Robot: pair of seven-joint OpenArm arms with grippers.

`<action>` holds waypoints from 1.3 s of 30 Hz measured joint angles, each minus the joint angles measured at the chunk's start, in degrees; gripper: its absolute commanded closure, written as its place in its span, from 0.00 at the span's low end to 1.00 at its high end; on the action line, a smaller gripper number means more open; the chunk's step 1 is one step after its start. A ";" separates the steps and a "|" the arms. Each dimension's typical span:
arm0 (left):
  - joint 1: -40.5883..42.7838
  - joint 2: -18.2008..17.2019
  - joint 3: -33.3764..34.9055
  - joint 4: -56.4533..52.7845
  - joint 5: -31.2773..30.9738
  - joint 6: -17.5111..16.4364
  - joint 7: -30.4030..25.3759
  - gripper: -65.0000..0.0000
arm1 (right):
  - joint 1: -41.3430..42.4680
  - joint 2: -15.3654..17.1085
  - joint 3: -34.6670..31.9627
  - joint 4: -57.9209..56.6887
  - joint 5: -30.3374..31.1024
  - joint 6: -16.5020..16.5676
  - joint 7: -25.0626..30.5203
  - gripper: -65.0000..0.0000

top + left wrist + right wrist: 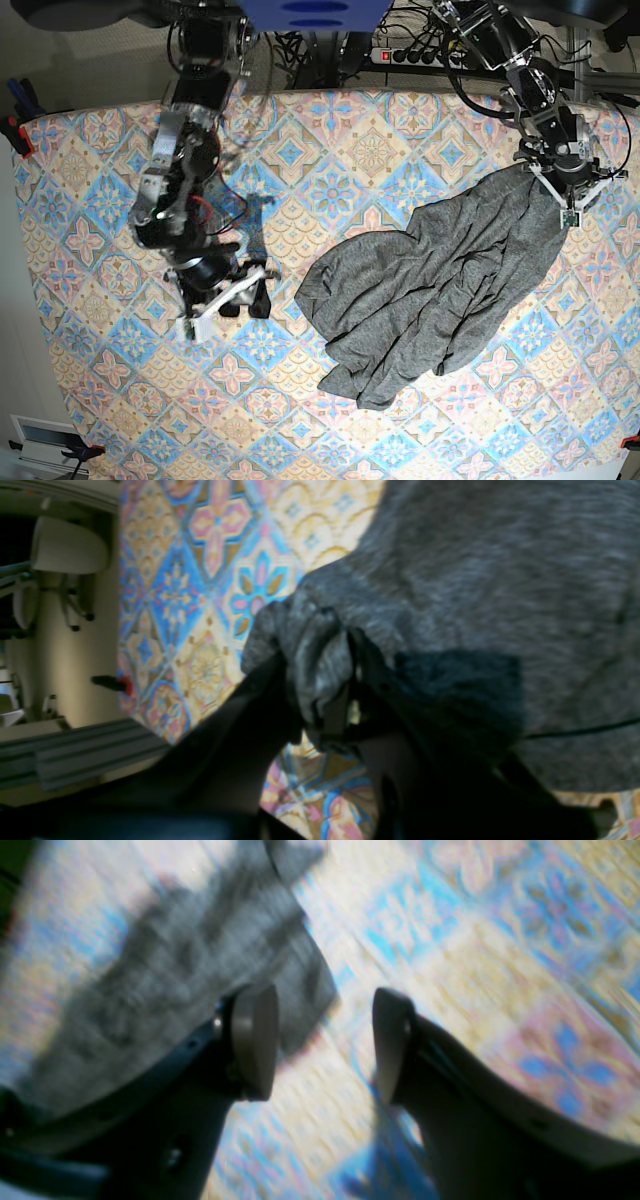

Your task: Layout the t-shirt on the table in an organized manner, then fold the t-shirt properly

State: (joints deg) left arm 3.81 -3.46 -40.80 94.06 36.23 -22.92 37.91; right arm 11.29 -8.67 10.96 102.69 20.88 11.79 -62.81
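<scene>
The wide worktop [90, 180], covered in pastel tile-pattern cloth of blue, pink and cream diamonds, is carrying everything in view.

The heathered dark-grey short-sleeved t-shirt of thin jersey [440, 290] is lying on the half of the worktop nearer the left arm, bunched and heavily creased, not laid out. Its long axis is running diagonally in the base view, from the pinched upper corner by the far edge down to a loose, rumpled hem nearer the worktop's middle. Folds are fanning out from the pinched corner; sleeves and neckline cannot be told apart in the heap.

The left gripper [566, 192] is pinching that upper corner: the left wrist view is showing a wad of grey fabric clamped between its closed jaws [325, 690], the rest of the cloth draping away from it.

The right gripper [235, 295] is hanging over bare patterned cloth, jaws standing wide with nothing between them [325, 1040]. In the base view it is sitting near the shirt's free edge but apart from it; the blurred right wrist view is showing a grey flap just beside one pad.

Judgement: the loose edge lies across from the right gripper, towards the worktop's middle, so the right arm is the nearer one to take it, and pulling against the left grip along the diagonal would spread the shirt.
</scene>
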 measured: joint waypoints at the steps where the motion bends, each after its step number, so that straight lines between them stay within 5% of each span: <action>1: -0.04 0.33 -0.02 0.00 0.04 0.07 0.00 0.95 | 0.22 0.07 0.70 -2.27 1.33 -0.17 0.37 0.55; 7: 0.26 1.27 1.11 0.00 0.24 0.20 0.02 0.95 | -1.29 -0.13 2.95 -14.78 5.14 -0.63 2.47 0.55; 26: 0.28 1.25 1.11 0.00 0.28 0.22 0.02 0.95 | -0.76 0.11 -13.44 -29.33 5.77 -0.63 18.97 0.55; 31: 0.31 1.25 1.11 0.00 0.28 0.22 0.04 0.95 | -0.20 0.15 -17.16 -33.94 6.12 -7.15 25.68 0.55; 39: 1.09 1.22 1.09 0.00 0.28 0.24 -0.13 0.95 | 0.87 0.07 -20.90 -40.85 7.61 -5.46 32.37 0.55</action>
State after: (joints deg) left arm 4.91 -2.24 -39.70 94.06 36.51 -22.68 37.78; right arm 12.16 -8.60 -9.93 61.84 28.49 6.33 -30.44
